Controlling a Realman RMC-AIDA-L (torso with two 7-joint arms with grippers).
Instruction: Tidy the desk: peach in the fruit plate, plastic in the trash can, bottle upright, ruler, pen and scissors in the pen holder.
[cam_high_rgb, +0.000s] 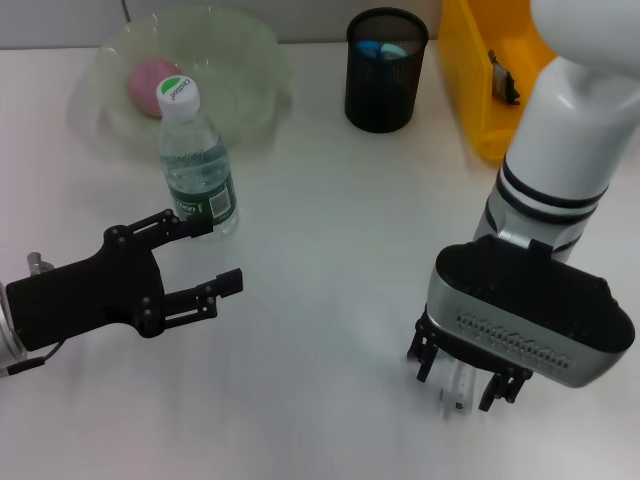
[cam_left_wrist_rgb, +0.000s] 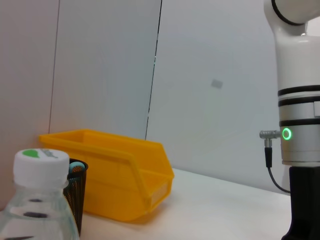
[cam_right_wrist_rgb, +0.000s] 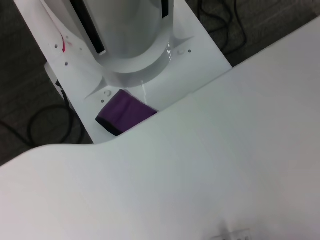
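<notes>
The bottle stands upright on the desk, its white cap close in the left wrist view. My left gripper is open just in front of it, one fingertip by its base. The pink peach lies in the fruit plate. Blue scissors handles poke out of the pen holder. My right gripper points down, open, its fingers either side of the ruler near the front edge. I cannot make out a pen or the plastic.
The yellow trash can stands at the back right, beside the pen holder, with a small dark item inside. The trash can fills the left wrist view's middle. The right wrist view shows the robot's base and a purple block beyond the desk edge.
</notes>
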